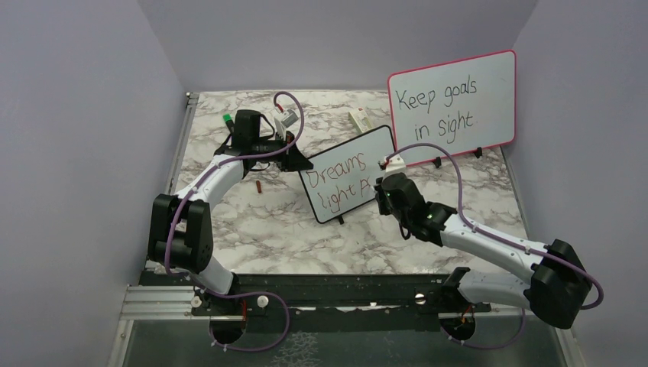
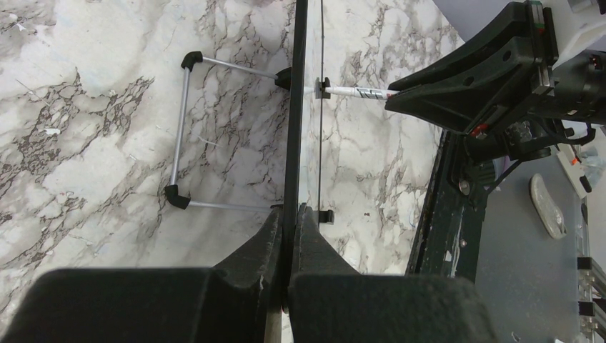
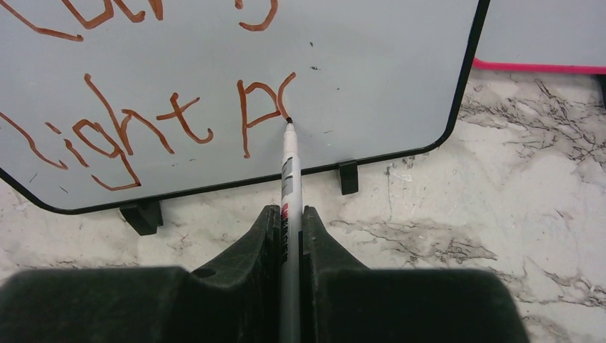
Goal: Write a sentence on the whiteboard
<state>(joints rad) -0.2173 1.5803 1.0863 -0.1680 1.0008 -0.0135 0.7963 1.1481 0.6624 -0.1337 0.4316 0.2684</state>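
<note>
I am working on line 2 of the red handwritten sentence (image 3: 121, 132) on the small black-framed whiteboard with rounded corners (image 3: 371, 64). The board is standing propped on its small black feet on the grey-veined marble tabletop (image 1: 267, 229), near the larger pink-framed board with black writing (image 1: 497, 115). My right gripper (image 3: 288, 214) is clenching the slim white marker pen (image 3: 289, 164), and its tip is touching the board at the foot of the curved stroke just after the "P". My left gripper (image 2: 288, 214) is pinching the whiteboard's thin edge, bracing it against the push of the pen. To do this stroke well, I am planning to press lightly and evenly so the board is not rocking back on its silver wire stand (image 2: 182, 132). I am also planning to keep the letters narrow, since the bare space between the tip and the right rim looks short for the letters to come. From overhead my own wrist is covering that corner, so I am probably better off steering by the right wrist view. Lifting the tip cleanly between letters should keep stray marks off.
</note>
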